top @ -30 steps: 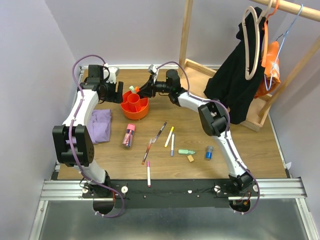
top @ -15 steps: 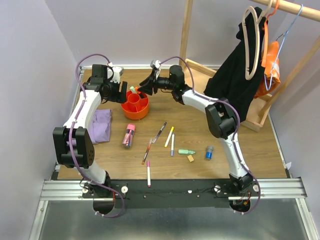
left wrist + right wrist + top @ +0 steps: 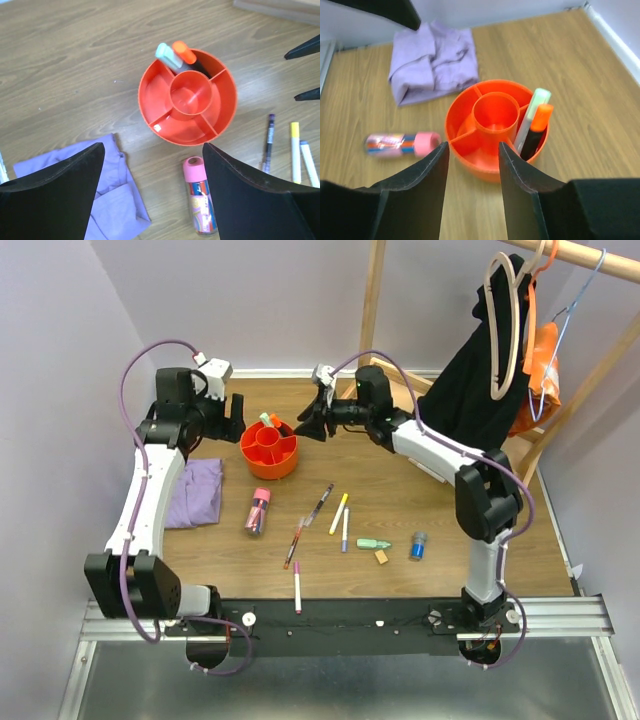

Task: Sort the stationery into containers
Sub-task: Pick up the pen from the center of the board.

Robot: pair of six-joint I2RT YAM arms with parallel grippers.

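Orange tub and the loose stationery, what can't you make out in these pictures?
Mint-capped marker and orange-capped marker: lower ends hidden by the orange tub wall, every view.
Blue cylinder and tan eraser: top view only, too small for detail.
Pink-capped tube: contents blurred in the right wrist view, tiny from the top.

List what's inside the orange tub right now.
A green-capped marker and an orange-capped marker stand together in one outer compartment of the orange tub. Its central cup and other compartments look empty. The markers' lower ends are hidden by the tub's walls.
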